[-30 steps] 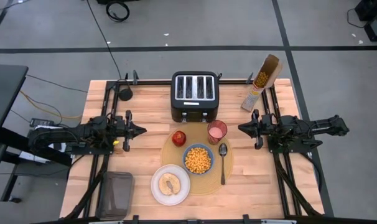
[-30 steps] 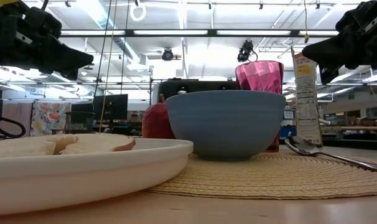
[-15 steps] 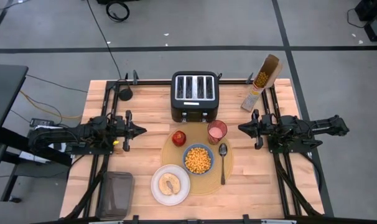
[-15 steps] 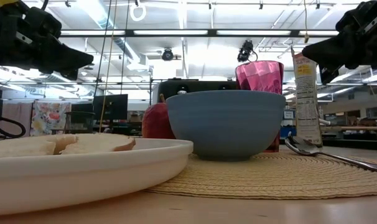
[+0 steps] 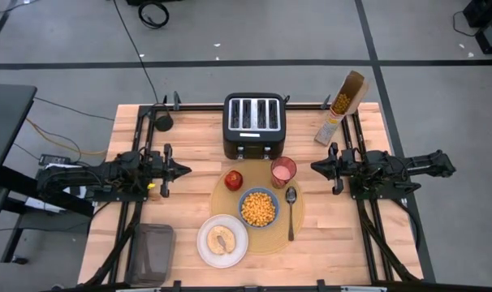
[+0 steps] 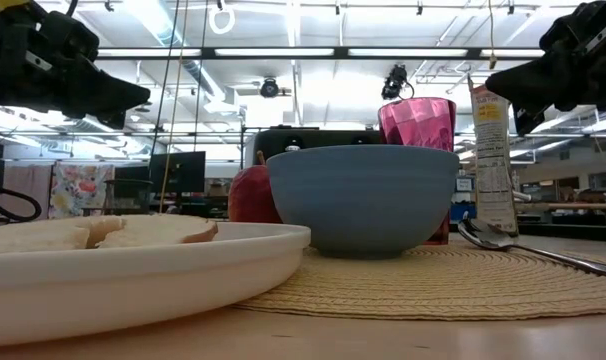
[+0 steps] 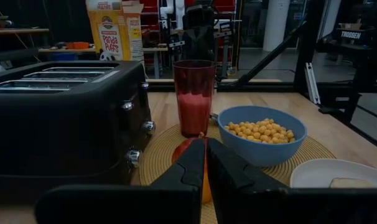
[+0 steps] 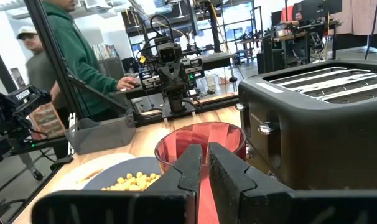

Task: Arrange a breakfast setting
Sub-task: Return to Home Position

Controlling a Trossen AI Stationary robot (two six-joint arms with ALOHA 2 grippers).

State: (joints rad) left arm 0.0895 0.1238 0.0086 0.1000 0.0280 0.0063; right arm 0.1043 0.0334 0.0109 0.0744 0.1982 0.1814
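mat: large round tan placemat, lower centre of the high view
bowl: small blue bowl mid-mat, cereal inside
spoon: metal spoon on the mat, just right of the bowl
cup/apple: pink translucent cup at the mat's upper edge, red apple upper left
plate: white round plate lower left, overlapping the mat edge, with the bagel on it
left gripper: mid-left, fingers pressed together, empty
right gripper: mid-right, likewise clenched, empty
progress: setting looks complete, both arms well clear, nothing obvious left
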